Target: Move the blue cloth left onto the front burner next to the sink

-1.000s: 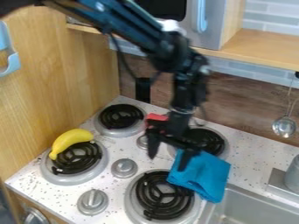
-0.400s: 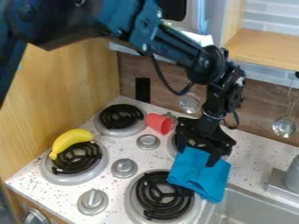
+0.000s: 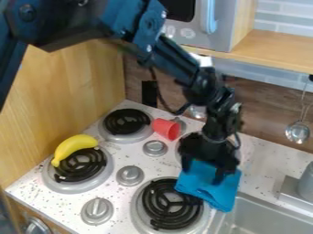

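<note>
Blue cloth (image 3: 214,187) lies on the stove top in soft folds, between the near right burner (image 3: 171,205) and the corner of the sink (image 3: 260,217); its near end comes to the sink's edge, and its left corner reaches the rim of this burner, so it seems to be laid loosely and not spread flat. In the near part there is also a stove knob (image 3: 96,211), standing to the left of the same burner; a second knob (image 3: 129,175) is a little behind it.

Farther, at the left, the yellow banana (image 3: 73,147) rests across the far side of the left front burner (image 3: 81,167); its curve probably sits steady on the raised coil. The black gripper (image 3: 202,169) hangs down at the far part of the cloth; its fingers are spread, one at the cloth's left edge and the other over its middle, with blue fabric showing between them; this wide stance suits a soft, bulky thing, I judge, but whether they press on it I cannot tell.

Behind, the red cup (image 3: 166,129) lies on its side near the back left burner (image 3: 126,121), perhaps because nothing supports it upright; at the far right, the metal ladle (image 3: 298,132) hangs before the brown wall panel (image 3: 269,107), and the microwave (image 3: 214,25) stands above.
</note>
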Robot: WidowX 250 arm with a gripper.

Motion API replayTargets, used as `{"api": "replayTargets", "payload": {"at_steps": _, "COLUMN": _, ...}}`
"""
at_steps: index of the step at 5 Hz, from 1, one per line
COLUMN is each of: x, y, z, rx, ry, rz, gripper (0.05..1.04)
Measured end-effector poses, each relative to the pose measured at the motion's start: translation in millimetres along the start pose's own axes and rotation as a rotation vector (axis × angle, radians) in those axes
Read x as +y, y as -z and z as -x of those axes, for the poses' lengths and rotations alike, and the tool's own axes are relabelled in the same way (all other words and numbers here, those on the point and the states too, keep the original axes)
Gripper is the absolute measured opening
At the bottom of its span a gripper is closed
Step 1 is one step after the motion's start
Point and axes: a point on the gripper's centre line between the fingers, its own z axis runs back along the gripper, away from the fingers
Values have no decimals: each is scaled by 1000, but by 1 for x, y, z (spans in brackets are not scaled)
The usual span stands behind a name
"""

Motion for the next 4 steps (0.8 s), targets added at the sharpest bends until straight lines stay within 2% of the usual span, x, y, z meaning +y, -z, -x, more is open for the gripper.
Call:
{"api": "replayTargets", "payload": {"at_steps": 1, "x": 9, "y": 17, "z": 12, "rx": 35, "ry": -27, "rz": 4, "gripper": 1007}}
{"api": "replayTargets", "payload": {"at_steps": 2, "x": 13, "y": 15, "z": 24, "rx": 23, "ry": -34, "rz": 6, "gripper": 992}}
{"api": "replayTargets", "payload": {"at_steps": 3, "x": 21, "y": 9, "z": 49, "rx": 46, "ry": -21, "rz": -5, "gripper": 980}}
{"api": "replayTargets", "payload": {"at_steps": 4, "x": 28, "y": 3, "z": 78, "rx": 96, "ry": 14, "rz": -2, "gripper": 972}}
